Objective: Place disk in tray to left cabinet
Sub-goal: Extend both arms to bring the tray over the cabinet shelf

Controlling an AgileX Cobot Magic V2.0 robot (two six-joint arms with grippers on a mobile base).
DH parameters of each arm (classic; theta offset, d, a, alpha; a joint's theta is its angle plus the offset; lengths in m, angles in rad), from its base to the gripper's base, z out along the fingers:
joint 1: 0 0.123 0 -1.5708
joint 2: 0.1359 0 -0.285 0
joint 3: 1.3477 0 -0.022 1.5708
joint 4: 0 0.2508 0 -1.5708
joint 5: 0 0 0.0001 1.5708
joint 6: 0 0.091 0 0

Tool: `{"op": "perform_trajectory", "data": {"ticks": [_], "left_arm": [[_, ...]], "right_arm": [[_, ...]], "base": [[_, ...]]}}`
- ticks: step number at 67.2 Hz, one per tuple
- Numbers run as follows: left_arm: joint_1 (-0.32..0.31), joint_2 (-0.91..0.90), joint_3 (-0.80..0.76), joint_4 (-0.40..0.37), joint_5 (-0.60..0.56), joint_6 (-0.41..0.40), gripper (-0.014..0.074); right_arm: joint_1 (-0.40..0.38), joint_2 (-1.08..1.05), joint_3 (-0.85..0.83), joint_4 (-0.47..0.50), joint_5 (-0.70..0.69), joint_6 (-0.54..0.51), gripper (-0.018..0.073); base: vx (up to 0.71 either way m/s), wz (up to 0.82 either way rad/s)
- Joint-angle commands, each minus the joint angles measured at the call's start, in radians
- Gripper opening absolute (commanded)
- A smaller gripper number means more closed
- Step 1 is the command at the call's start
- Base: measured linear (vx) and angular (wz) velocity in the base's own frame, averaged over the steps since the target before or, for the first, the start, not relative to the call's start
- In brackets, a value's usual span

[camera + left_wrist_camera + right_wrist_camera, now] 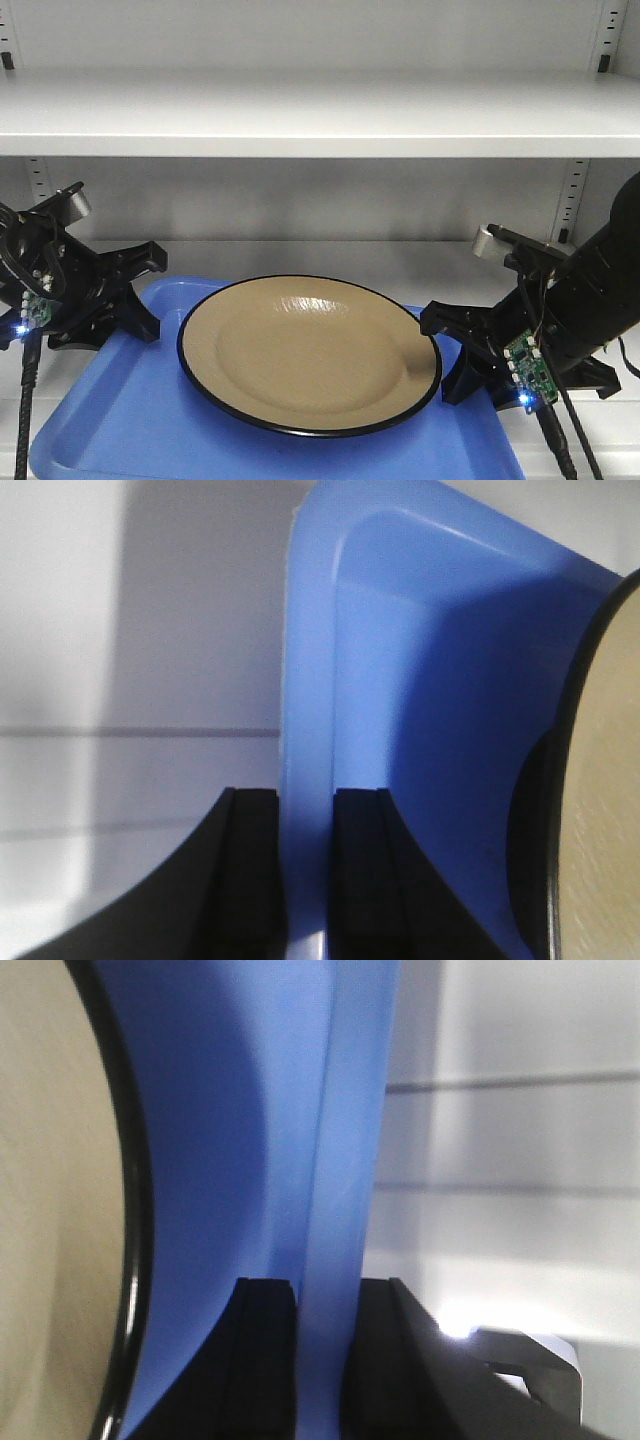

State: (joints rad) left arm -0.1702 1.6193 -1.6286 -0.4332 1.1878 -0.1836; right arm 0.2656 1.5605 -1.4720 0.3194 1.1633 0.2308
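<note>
The tan disk (310, 350) with its thin black rim lies flat in the blue tray (120, 420). My left gripper (148, 290) is shut on the tray's left rim, and my right gripper (447, 352) is shut on its right rim. In the left wrist view the rim (307, 680) runs between the black pads of the left gripper (307, 810), with the disk (610, 780) at the right edge. The right wrist view shows the right gripper (325, 1295) clamping the tray (230, 1080), with the disk (50, 1210) on the left. The tray is held up in the air, its left side higher than its right.
The cabinet's upper shelf (300, 110) spans the view above the tray. Slotted uprights stand at the back corners, one on the right (575, 200) and one on the left (38, 180). Cables hang from both wrists.
</note>
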Motion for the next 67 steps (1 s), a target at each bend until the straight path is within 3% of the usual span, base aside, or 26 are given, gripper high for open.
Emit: {"op": "perform_trajectory", "data": {"ticks": [1, 67], "left_arm": [[-0.022, -0.040, -0.037, -0.152, -0.037, -0.018, -0.0001], [-0.022, -0.040, -0.037, -0.152, -0.037, -0.018, -0.0001]], "right_arm": [[0.013, -0.048, -0.041, 0.129, -0.074, -0.012, -0.0003], [0.013, -0.048, -0.041, 0.129, -0.074, -0.012, -0.0003]], "base": [[0.12, -0.02], [0.05, 0.01]]}}
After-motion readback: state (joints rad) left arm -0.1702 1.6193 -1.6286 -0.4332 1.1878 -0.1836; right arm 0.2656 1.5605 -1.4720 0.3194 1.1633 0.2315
